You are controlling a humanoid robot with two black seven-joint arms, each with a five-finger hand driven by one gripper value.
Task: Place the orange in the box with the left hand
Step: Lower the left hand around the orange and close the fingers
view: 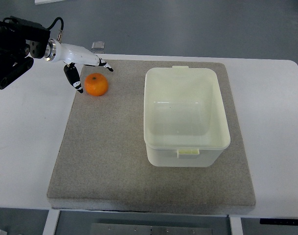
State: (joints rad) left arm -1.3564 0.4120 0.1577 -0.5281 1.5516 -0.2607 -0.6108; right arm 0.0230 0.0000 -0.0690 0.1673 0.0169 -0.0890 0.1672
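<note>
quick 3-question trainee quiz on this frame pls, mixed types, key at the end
1. True or false: the orange is already inside the box.
2. Which hand is next to the orange? A) left hand B) right hand
3. Fill in: the orange and the box both sit on a grey ____.

Key:
1. False, it lies on the mat, apart from the box, at the mat's far left corner.
2. A, fingers spread beside the orange, not gripping.
3. mat
</note>
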